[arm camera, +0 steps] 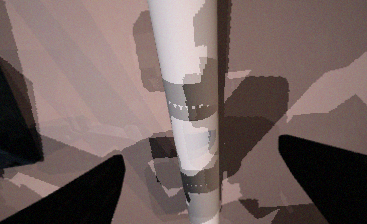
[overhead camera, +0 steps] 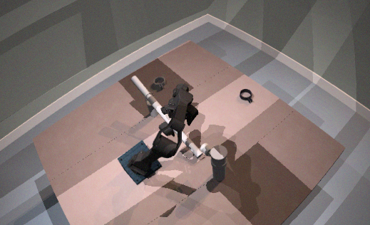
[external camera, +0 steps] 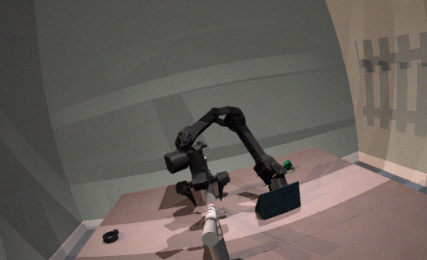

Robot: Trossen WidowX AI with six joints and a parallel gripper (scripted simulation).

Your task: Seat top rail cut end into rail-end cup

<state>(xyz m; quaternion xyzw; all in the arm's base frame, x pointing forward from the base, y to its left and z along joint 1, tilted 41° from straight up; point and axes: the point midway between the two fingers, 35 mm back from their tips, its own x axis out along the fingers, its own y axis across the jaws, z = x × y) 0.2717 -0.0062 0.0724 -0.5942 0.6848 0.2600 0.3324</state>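
The white rail [overhead camera: 187, 140] [arm camera: 186, 45] slants above the table. Its far part rests on a short grey support [overhead camera: 152, 109]; the loop cap there is hard to make out. The rail's cut end [overhead camera: 199, 155] lies beside the rail-end cup [overhead camera: 204, 148], not inside it, with a small offset. The cup hangs high on the big grey post [overhead camera: 219, 171], just below the cap. My gripper [external camera: 208, 201] [arm camera: 200, 152] is open and empty, pointing down with its fingers on either side of the rail. Its height over the rail is unclear; in the top view the arm hides the fingertips.
The arm's blue base [overhead camera: 137, 164] [external camera: 280, 201] stands beside the rail. A black ring clamp [overhead camera: 250, 97] [external camera: 110, 237] lies on the table on the opposite side. A grey ring-shaped piece [overhead camera: 159, 85] lies near the rail's far end. A small green part [external camera: 287, 165] lies behind the base.
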